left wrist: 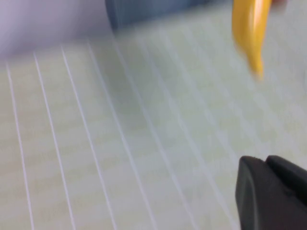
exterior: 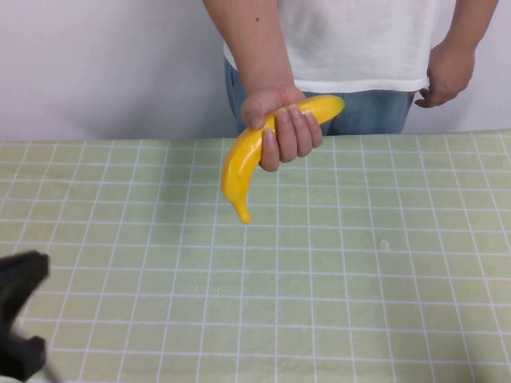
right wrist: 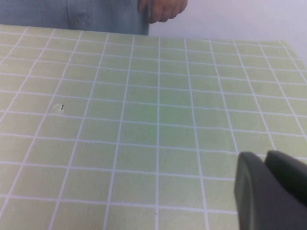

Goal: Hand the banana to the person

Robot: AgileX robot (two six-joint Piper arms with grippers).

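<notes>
The person (exterior: 359, 40), in a white T-shirt and blue jeans, stands behind the far edge of the table. One hand (exterior: 281, 128) grips the yellow banana (exterior: 243, 163) by its upper half and holds it in the air above the table, lower tip hanging down. The banana's tip also shows in the left wrist view (left wrist: 250, 33). My left gripper (exterior: 24, 275) is raised at the near left corner, far from the banana, and looks shut and empty in its wrist view (left wrist: 266, 165). My right gripper (right wrist: 264, 160) hovers over bare cloth, shut and empty; it is outside the high view.
The table carries a pale green cloth with a white grid (exterior: 319, 263). The person's other hand (exterior: 443, 76) hangs by the hip and also shows in the right wrist view (right wrist: 163, 9). A small speck (exterior: 384, 242) lies on the cloth to the right.
</notes>
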